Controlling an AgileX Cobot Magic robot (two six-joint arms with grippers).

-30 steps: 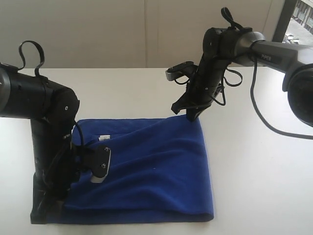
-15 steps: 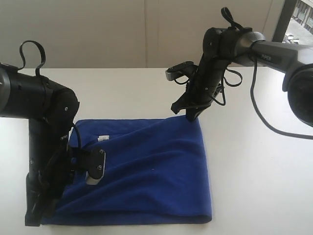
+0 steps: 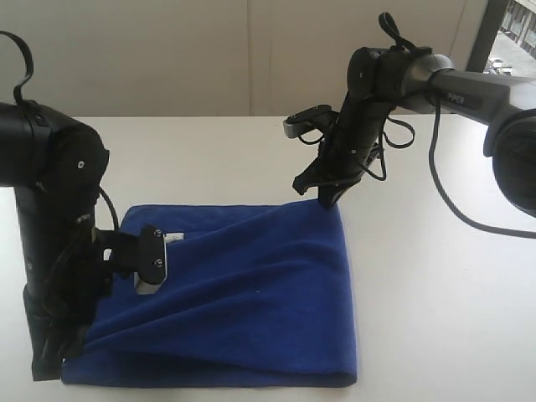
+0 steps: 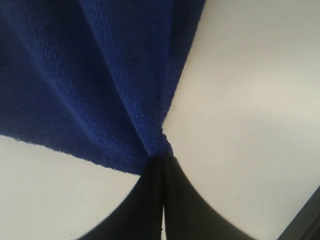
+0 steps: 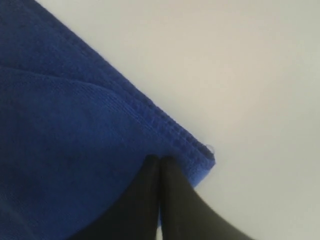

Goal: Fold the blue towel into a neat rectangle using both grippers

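Downward, both end effectors (image 4: 161, 159) (image 5: 160, 161) pinch blue towel (image 3: 251, 293) corners.

No text legible. White lettering on right arm (image 3: 460, 98) too blurred; nothing readable on towel (image 3: 260, 293) tag (image 3: 174, 238).

One deep royal-blue plush microfibre towel (image 3: 251, 301). Two black finger-jawed claws, left claw (image 4: 161, 160), right claw (image 5: 160, 160), on two thick black jointed arms, left arm (image 3: 52, 167) and right arm (image 3: 456, 84). One small white tag (image 3: 175, 238). One plain white tabletop (image 3: 435, 293).
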